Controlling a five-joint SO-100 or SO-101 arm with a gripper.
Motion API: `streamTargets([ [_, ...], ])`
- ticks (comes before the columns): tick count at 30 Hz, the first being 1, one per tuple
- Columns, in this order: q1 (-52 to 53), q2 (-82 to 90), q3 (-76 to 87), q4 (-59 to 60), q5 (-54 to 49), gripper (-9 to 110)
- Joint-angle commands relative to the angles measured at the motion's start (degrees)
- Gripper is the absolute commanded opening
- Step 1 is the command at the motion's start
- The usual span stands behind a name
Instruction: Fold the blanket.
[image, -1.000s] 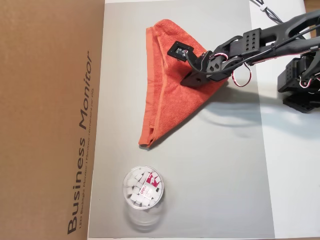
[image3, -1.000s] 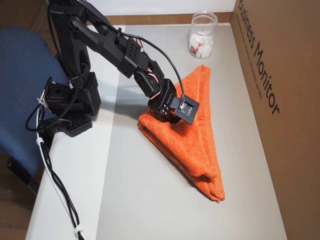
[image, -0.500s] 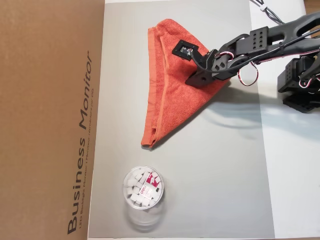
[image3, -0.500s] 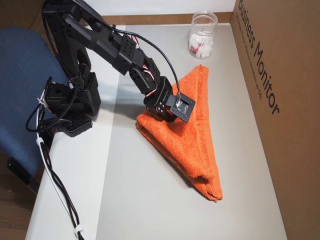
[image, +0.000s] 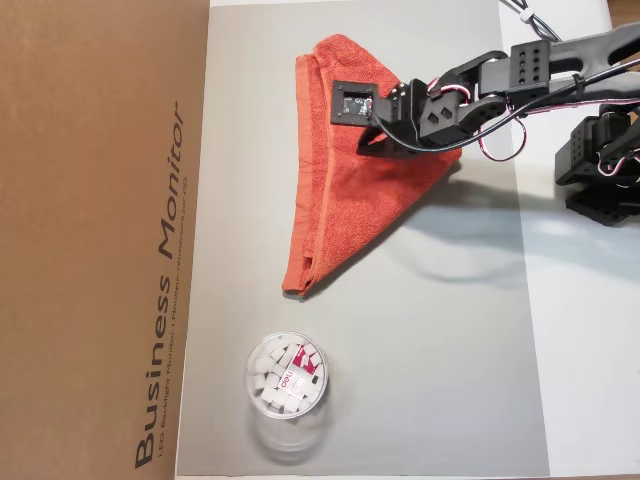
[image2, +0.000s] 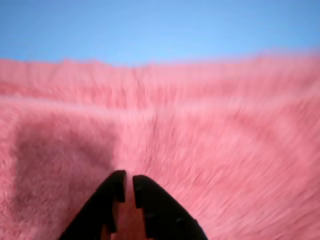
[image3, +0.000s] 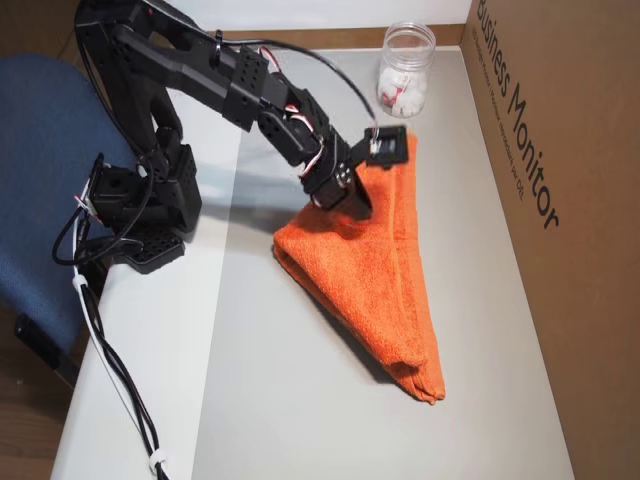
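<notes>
Your black two-finger pincer (image2: 125, 186) has its fingertips nearly together with nothing visibly between them, hovering just over the orange-red terry-cloth blanket (image: 345, 200). Risk: if you drop here you may snag only the top layer and drag the fold apart. The blanket lies folded in a triangle on the grey mat (image: 450, 350), directly under the pincer, well apart from the clear round tub (image: 285, 375)

Two overheads opposed — wrist close-up
</notes>
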Motion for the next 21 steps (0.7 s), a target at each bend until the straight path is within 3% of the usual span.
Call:
streamTargets([
  [1,-0.2,3.0,-5.6,-0.4,-8.7,0],
  [6,0.4,3.8,-8.5,-0.4,-14.6,0],
  [13,0.8,11.7,-7.7,0.4,-14.4,0],
  [18,0.8,17.0,-8.8,10.8,-13.7,0],
  [21,0.7,20.9,-8.7,17.3,-7.1,0],
])
